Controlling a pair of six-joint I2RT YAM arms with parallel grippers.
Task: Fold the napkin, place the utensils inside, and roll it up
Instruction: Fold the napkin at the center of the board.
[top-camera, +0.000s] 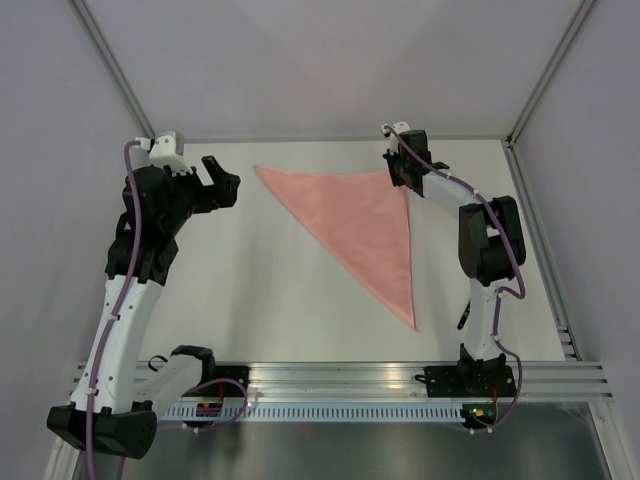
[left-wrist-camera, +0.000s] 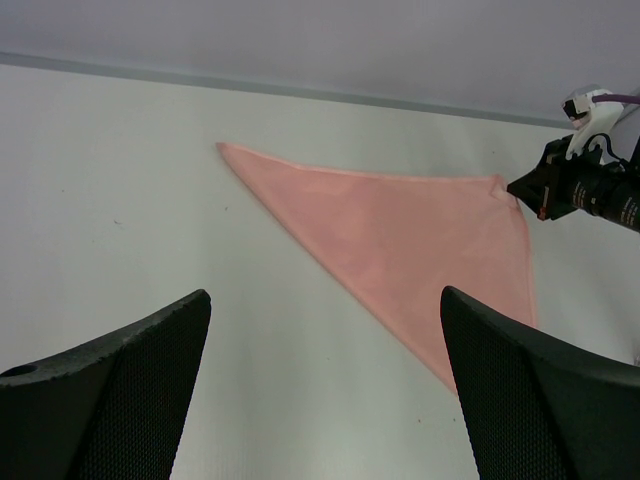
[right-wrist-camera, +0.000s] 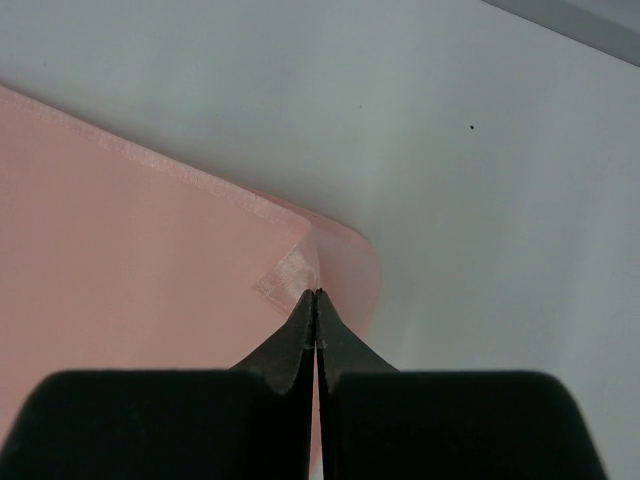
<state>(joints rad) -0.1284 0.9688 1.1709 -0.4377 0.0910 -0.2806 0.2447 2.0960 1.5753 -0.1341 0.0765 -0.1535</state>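
Observation:
The salmon-pink napkin (top-camera: 365, 225) lies folded into a triangle on the white table, its long point toward the near edge. My right gripper (top-camera: 400, 175) sits at the triangle's far right corner. In the right wrist view its fingers are shut (right-wrist-camera: 316, 292), pinching the napkin (right-wrist-camera: 130, 260) at that rounded corner, where the cloth creases up to the tips. My left gripper (top-camera: 222, 185) hovers open left of the napkin's far left corner. The left wrist view shows its wide-apart fingers (left-wrist-camera: 325, 293) holding nothing, with the napkin (left-wrist-camera: 410, 240) beyond. The utensils are probably the slim dark thing on the table right of the napkin, beside my right arm.
Grey enclosure walls close off the table at the back and both sides. An aluminium rail (top-camera: 400, 375) carrying the arm bases runs along the near edge. The right arm's wrist (left-wrist-camera: 590, 190) shows at the right of the left wrist view.

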